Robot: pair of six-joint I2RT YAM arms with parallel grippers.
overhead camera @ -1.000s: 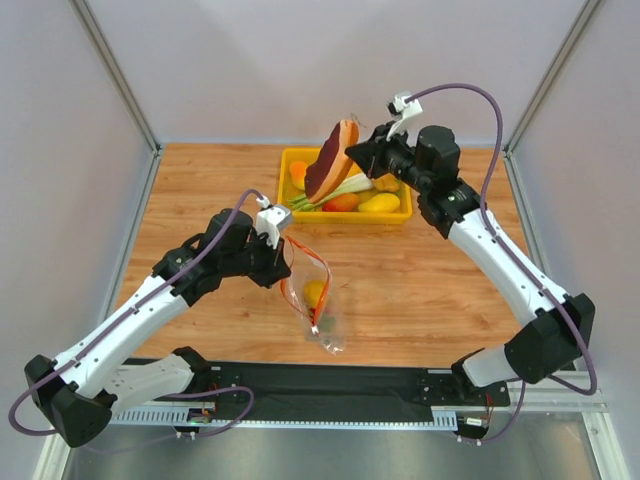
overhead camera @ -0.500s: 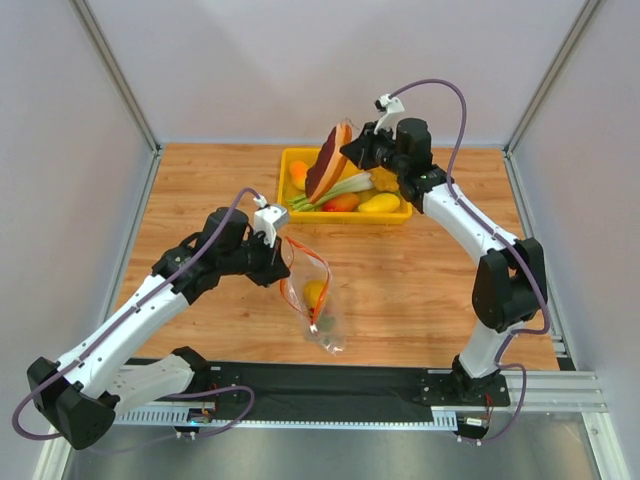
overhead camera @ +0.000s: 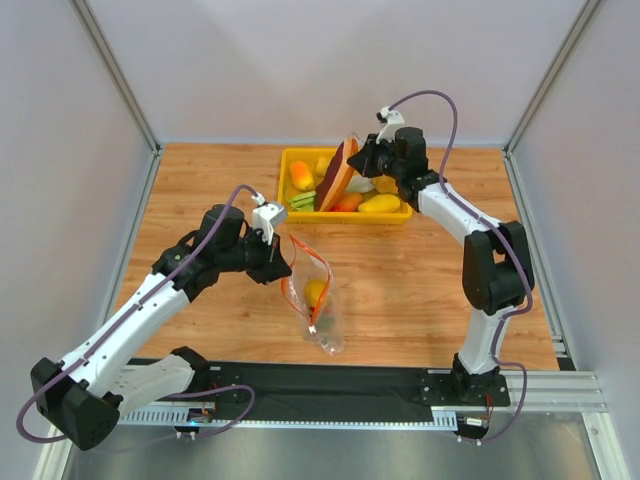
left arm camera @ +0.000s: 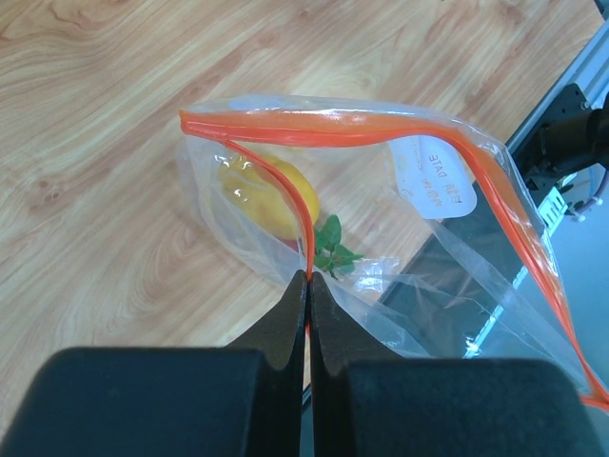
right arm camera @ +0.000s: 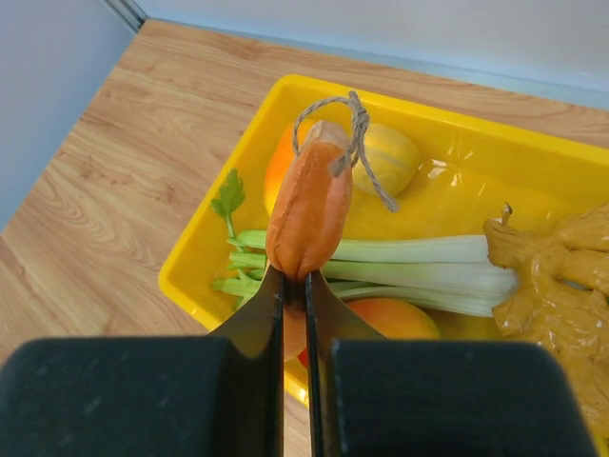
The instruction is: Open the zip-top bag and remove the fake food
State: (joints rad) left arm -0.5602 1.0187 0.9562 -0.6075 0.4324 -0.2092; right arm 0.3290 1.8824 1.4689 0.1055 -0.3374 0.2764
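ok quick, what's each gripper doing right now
left gripper: closed, pinching the zip-top bag by its orange zip strip
right gripper: closed on the meat slice, over the yellow tray

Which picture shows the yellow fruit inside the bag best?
The left wrist view: the yellow fruit sits close up inside the open zip-top bag. The top view shows it tiny; the right wrist view misses it.

Wooden table [overhead camera: 200, 180] — yellow tray [overhead camera: 340, 217] atop
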